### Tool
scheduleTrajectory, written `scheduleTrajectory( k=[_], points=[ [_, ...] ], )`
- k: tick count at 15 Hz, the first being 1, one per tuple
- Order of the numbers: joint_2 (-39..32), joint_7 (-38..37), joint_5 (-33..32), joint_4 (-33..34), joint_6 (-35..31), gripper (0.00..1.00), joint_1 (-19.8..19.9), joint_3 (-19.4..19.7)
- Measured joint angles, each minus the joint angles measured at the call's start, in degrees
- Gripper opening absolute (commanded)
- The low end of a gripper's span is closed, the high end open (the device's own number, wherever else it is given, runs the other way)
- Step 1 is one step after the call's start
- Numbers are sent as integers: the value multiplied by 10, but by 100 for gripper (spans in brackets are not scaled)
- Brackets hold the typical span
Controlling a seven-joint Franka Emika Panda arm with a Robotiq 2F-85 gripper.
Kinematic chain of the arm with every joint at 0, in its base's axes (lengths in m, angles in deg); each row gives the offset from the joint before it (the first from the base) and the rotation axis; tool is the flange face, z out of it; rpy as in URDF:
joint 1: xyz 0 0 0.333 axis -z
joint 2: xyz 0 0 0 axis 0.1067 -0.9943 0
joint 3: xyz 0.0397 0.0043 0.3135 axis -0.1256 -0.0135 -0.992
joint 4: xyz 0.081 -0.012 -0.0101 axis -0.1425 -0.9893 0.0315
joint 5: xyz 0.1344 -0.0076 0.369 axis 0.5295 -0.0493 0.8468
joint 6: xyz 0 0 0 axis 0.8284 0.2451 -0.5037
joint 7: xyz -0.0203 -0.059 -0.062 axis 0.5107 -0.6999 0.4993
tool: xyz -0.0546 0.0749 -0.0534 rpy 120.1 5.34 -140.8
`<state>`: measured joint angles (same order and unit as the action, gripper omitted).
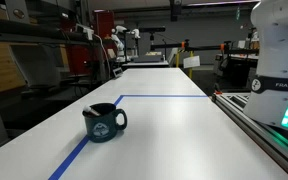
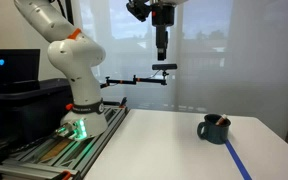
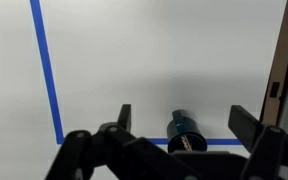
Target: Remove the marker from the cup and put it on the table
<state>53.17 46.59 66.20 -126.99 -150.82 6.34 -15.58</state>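
- Gripper (image 2: 162,52) is hanging high above table (image 1: 174,120), jaws apart, holding nothing.
- Cup (image 1: 104,122) is sitting upright on table, at blue tape (image 1: 69,158). In wrist view it is showing at approx. 6 o'clock, between jaws.
- Marker: too small to resolve. Probably standing in cup, long axis near vertical, pointing 12 o'clock.
- Handling est.: light, stiff, smooth. Pinch exposed upper end, lift straight up.

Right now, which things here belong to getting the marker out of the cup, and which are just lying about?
For the job: cup, table, open gripper; the marker is too small to make out.
Just lying about: blue tape, monitor, metal bench.
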Motion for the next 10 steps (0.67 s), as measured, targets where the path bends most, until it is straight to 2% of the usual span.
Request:
scheduleTrajectory(
  k=[10],
  points=[
    [-3,8,-1,-2,-15,100,0,3]
  ],
)
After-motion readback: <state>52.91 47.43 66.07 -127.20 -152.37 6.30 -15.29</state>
